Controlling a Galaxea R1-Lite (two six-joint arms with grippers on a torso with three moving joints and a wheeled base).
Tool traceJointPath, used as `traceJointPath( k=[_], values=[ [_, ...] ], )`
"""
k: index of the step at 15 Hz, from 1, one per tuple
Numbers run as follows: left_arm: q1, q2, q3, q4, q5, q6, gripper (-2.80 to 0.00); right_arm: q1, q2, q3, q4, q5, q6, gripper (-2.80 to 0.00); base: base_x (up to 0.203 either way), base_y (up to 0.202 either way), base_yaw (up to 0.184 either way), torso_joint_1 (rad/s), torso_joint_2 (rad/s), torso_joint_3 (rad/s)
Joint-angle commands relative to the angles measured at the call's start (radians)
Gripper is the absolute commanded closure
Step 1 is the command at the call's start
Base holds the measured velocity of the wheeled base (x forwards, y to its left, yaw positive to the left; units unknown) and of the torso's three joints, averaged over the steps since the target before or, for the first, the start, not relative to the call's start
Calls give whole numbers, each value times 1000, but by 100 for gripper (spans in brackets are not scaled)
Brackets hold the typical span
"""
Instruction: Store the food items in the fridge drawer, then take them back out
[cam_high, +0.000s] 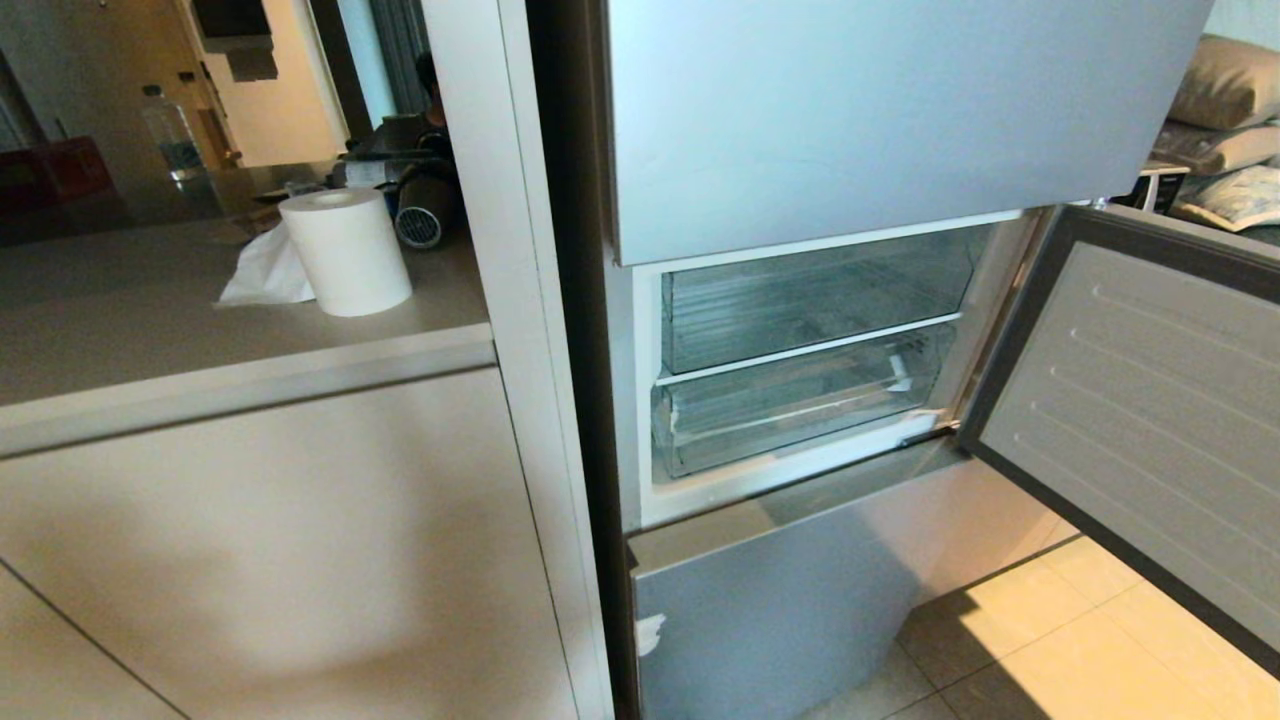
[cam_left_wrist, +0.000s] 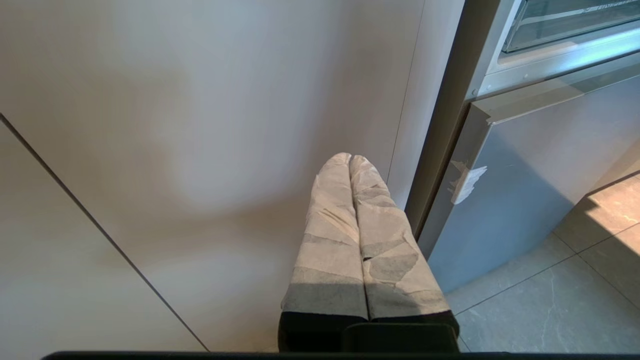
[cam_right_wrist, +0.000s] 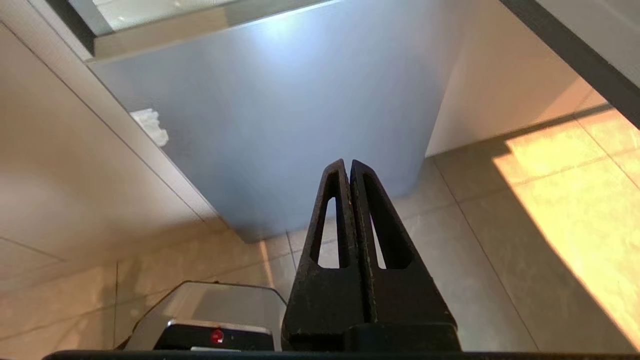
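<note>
From the head camera you have the fridge (cam_high: 900, 130) ahead with its middle door (cam_high: 1130, 400) swung open to the right. Two clear drawers sit stacked inside; the lower one, the fridge drawer (cam_high: 790, 405), is pushed in and looks empty as far as its ribbed floor can be read through the plastic. No food items show in this view, in the compartment, on the counter (cam_high: 200, 320) to the left with its paper roll (cam_high: 347, 252), or on the floor tiles (cam_high: 1080, 640). Neither arm reaches into this view.

From the left wrist camera, your left gripper (cam_left_wrist: 350, 159) has its taped fingers pressed together on nothing, hanging low in front of the white cabinet (cam_left_wrist: 200, 125), just left of the fridge's bottom door panel (cam_left_wrist: 525, 190) and its scrap of white tape (cam_left_wrist: 467, 182).

From the right wrist camera, your right gripper (cam_right_wrist: 348, 164) is also fully closed and empty, pointing down towards the base of the bottom panel and the sunlit tiles (cam_right_wrist: 575, 210), with part of the robot base (cam_right_wrist: 215, 320) near it.

Judging by this, you are either at the very start or at the very end: nothing is held and the drawer is shut. If storing is ahead, you first need to find the food items, which no view shows, and then slide the lower drawer out by its front lip.
</note>
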Motion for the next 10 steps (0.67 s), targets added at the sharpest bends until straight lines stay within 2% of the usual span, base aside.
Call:
traceJointPath(
  k=[1,4,6,8,10],
  values=[
    [0,0,0,1,1,0,0,15,-19,2,-2,-1,-12,0,0,0,0,0,0,0],
    [0,0,0,1,1,0,0,8,-20,2,4,-10,0,0,0,0,0,0,0,0],
    [0,0,0,1,-1,0,0,-59,-27,3,2,-21,-13,0,0,0,0,0,0,0],
    [0,0,0,1,1,0,0,-117,-79,3,-11,19,-86,0,0,0,0,0,0,0],
    [0,0,0,1,1,0,0,-119,-201,3,8,18,-119,0,0,0,0,0,0,0]
  ],
)
